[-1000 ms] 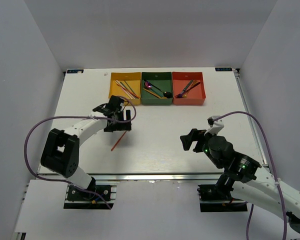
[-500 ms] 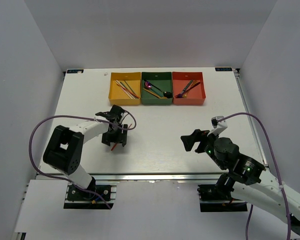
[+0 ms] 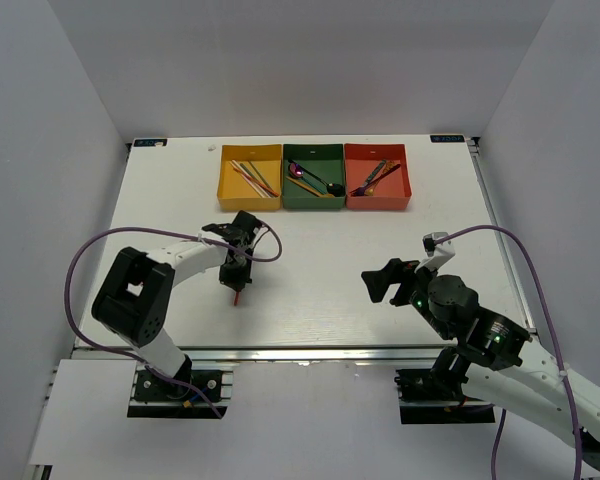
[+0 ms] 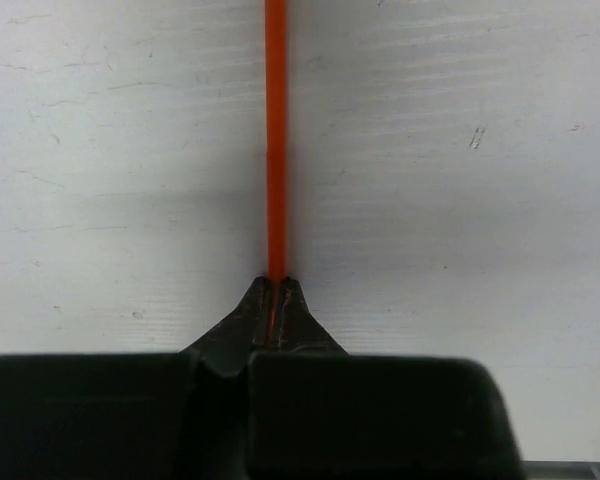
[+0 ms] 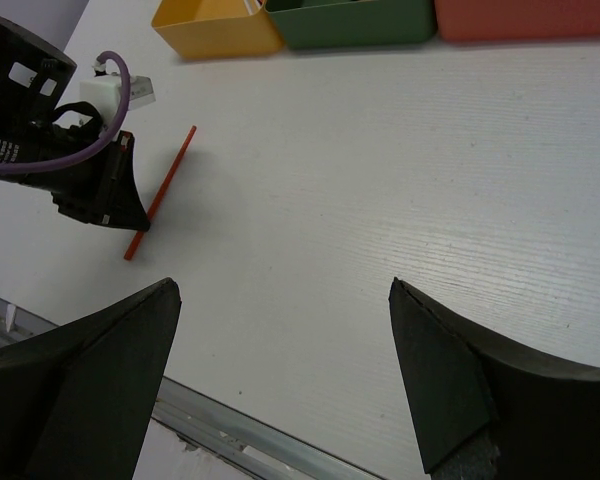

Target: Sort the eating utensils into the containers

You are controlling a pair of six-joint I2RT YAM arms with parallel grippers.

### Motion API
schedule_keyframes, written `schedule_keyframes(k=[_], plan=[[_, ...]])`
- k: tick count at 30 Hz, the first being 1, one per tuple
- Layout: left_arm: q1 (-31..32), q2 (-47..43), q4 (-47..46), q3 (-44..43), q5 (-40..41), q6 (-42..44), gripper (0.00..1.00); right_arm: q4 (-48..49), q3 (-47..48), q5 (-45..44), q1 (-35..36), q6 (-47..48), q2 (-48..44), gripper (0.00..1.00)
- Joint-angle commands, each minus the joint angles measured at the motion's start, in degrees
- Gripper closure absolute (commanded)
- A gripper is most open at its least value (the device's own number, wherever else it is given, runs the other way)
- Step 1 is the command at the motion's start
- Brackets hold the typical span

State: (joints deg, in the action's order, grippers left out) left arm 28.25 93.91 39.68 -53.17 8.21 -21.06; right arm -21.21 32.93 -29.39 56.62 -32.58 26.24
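Observation:
One orange-red chopstick (image 4: 275, 140) lies flat on the white table, running straight away from my left gripper (image 4: 277, 290), which is shut on its near part. From above, only the chopstick's near tip (image 3: 237, 297) pokes out below the left gripper (image 3: 236, 286). In the right wrist view the chopstick (image 5: 168, 180) lies slanted beside that gripper. My right gripper (image 3: 380, 281) hangs open over bare table at the right, holding nothing (image 5: 283, 287). The yellow container (image 3: 248, 203) holds chopsticks, the green container (image 3: 314, 203) spoons, the red container (image 3: 378, 204) forks.
The three containers stand side by side at the table's far edge. A purple cable (image 3: 80, 265) loops off the left arm. The metal front rail (image 5: 230, 430) runs along the near table edge.
My left gripper came down toward the near edge over the chopstick and closed on it. The right arm shifted only slightly.

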Motion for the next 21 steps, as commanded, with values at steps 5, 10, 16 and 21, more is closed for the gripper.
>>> schedule_keyframes(k=[5,10,16,21], plan=[[0.8,2.1,-1.5,1.6,-1.1,-0.2,1.00,1.0,2.2,-1.3,-0.3,0.2,-0.6,0.11],[1.0,-9.8,-1.2,-1.3,-3.0,-3.5,1.00,0.4,3.4,-2.2,-0.2,0.5,0.2,0.11],[0.8,-18.7,-6.2,-10.0,6.1,-14.8,1.00,2.0,4.7,-3.0,-0.2,0.7,2.7,0.11],[-1.8,-13.3,-15.7,-15.6,7.2,-24.4,1.00,4.0,5.8,-2.3,-0.2,0.4,5.4,0.11]])
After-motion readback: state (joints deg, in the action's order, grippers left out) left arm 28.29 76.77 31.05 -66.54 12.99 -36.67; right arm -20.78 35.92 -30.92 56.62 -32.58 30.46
